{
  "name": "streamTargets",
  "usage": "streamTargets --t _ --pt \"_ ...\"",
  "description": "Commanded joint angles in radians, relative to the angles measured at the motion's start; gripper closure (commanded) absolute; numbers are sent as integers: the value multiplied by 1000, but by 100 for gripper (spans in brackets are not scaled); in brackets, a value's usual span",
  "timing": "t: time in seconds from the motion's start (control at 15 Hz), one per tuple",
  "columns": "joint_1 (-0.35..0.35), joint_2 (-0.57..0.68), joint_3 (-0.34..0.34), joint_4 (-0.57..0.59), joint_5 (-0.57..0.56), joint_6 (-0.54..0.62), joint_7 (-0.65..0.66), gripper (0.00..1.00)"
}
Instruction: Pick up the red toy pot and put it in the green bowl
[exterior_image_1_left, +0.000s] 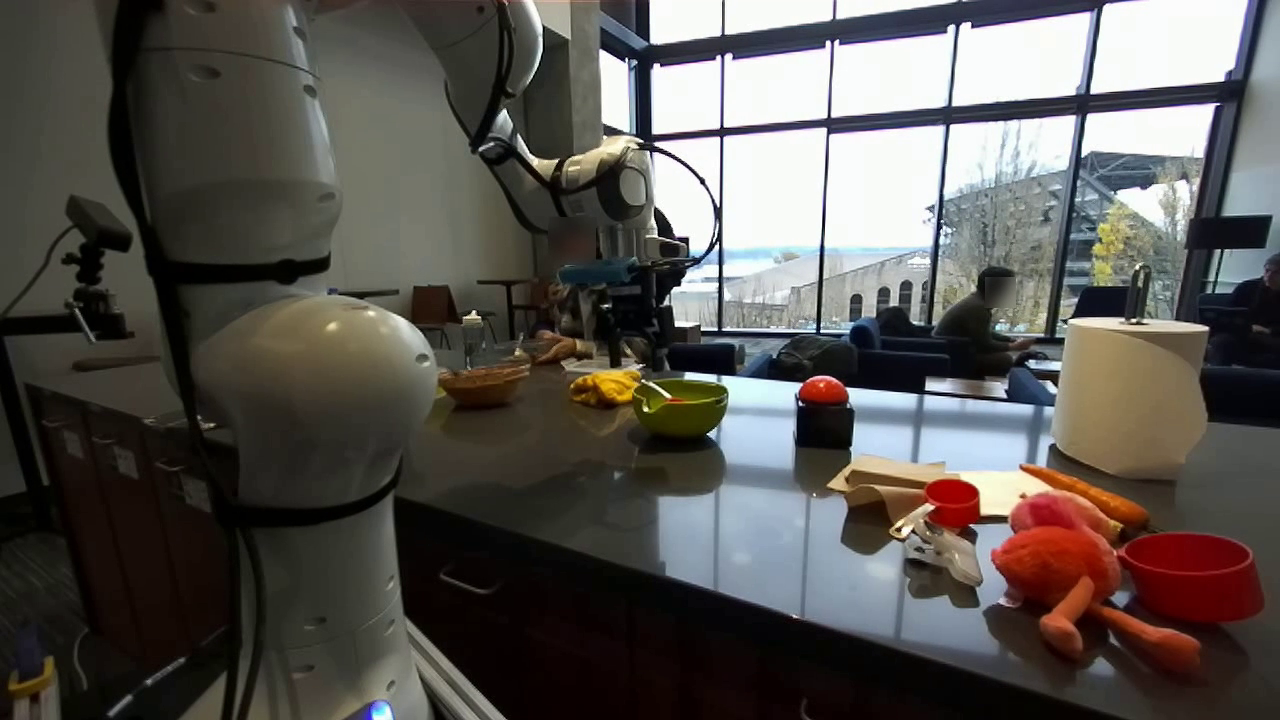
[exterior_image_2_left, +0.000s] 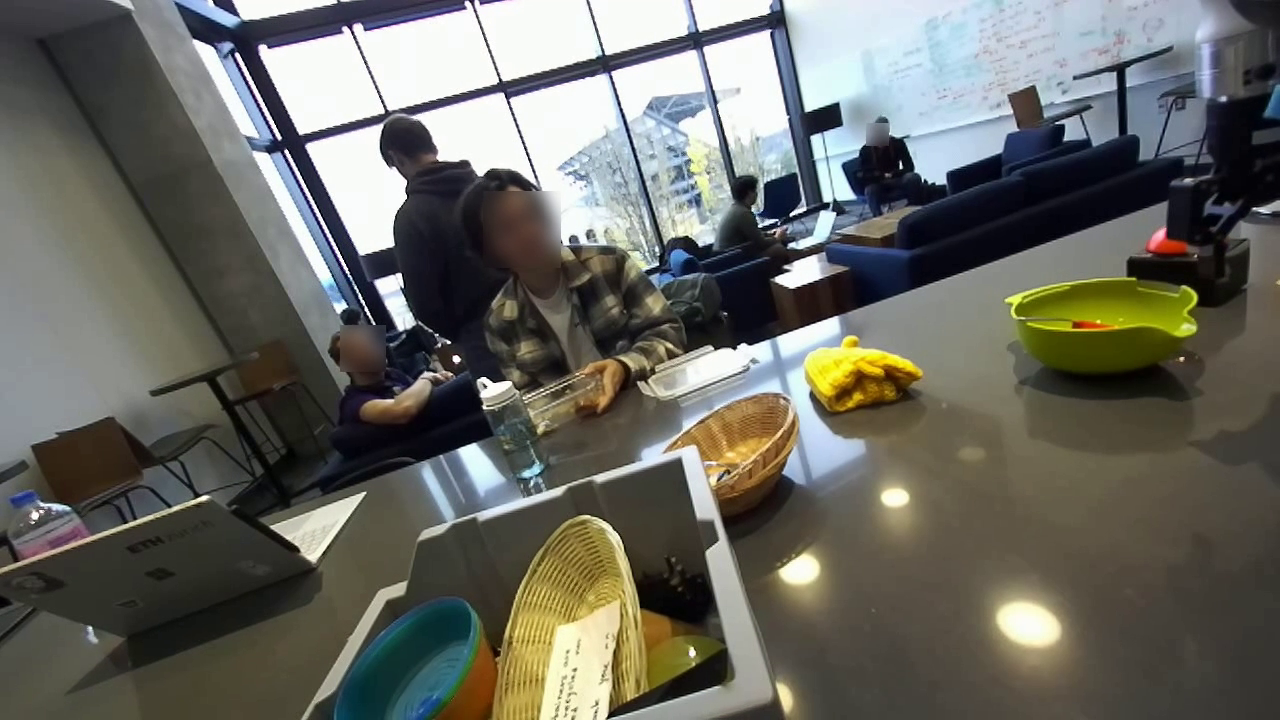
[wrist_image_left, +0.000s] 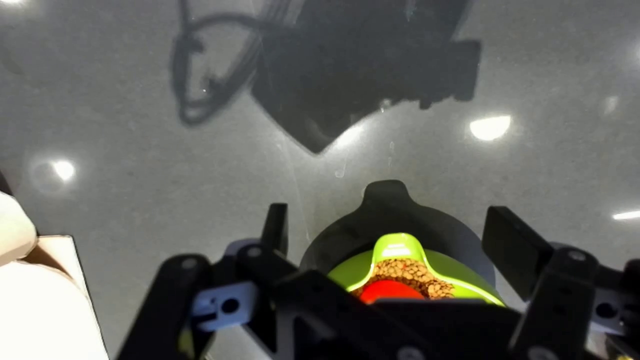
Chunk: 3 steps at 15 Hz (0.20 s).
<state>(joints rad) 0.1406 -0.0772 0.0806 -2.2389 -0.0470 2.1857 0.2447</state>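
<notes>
- Red toy pot (exterior_image_1_left: 953, 502): small, squat, with a pale handle slanting down to the left; it lies on the bench (exterior_image_1_left: 560, 480) just beside some folded brown paper (exterior_image_1_left: 895, 470), toward the right in an exterior view, well apart from the jaws.
- Wicker basket (exterior_image_1_left: 485, 388): on the bench, with a crumpled yellow cloth (exterior_image_1_left: 604, 387) to the right of it in both exterior views.
- Jaws: pointing down, spread wide apart above the bench, near the green bowl (exterior_image_1_left: 682, 418); in the wrist view the bowl shows between them.
- Green bowl: upright on the bench, right of the cloth; in the wrist view it holds brown pellets (wrist_image_left: 406, 271) with a smooth red piece (wrist_image_left: 391, 291) among them. Both exterior views show a pale handle reaching from the red toward the rim. I cannot tell whether this piece, rather than the one by the paper, is the toy pot.
- Black box (exterior_image_1_left: 824, 425): capped by a red dome (exterior_image_1_left: 824, 390), right of the bowl and apart from it.
- Pale clip-like piece (exterior_image_1_left: 955, 560): just in front of the pot.
- Orange plush toy (exterior_image_1_left: 1055, 565): right of that, near a carrot (exterior_image_1_left: 1085, 490), with a paper roll (exterior_image_1_left: 1130, 400) farther back.
- Larger red cup (exterior_image_1_left: 1195, 577): far right, just beside the plush toy.
</notes>
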Motion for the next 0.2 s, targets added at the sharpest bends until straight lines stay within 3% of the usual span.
streamTargets --t 0.0,0.13 --pt "-15 0 15 2 2 -3 -2 0" --pt "-15 0 15 2 2 -3 -2 0"
